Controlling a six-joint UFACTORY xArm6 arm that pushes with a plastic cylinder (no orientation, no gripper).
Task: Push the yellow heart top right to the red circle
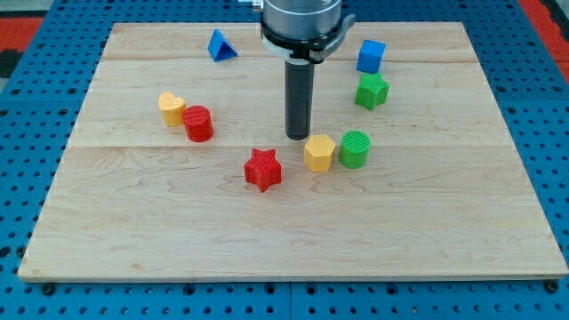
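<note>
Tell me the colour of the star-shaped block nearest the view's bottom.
Red: the star shows plainly in the camera view, below-left of my tip.

My rod (pixel 298 102) is a straight, dark cylinder with a smooth matte surface, ending in my tip (pixel 298 136), cut flat and blunt. Above the rod sits my mount (pixel 300 22): a wider round housing in grey metal, ringed by a black collar with small projecting lugs.

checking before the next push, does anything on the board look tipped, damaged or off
Nothing stands out. All the blocks sit flat on the wooden board. The yellow heart touches the red circle from the left, and my tip rests beside the yellow hexagon.
</note>
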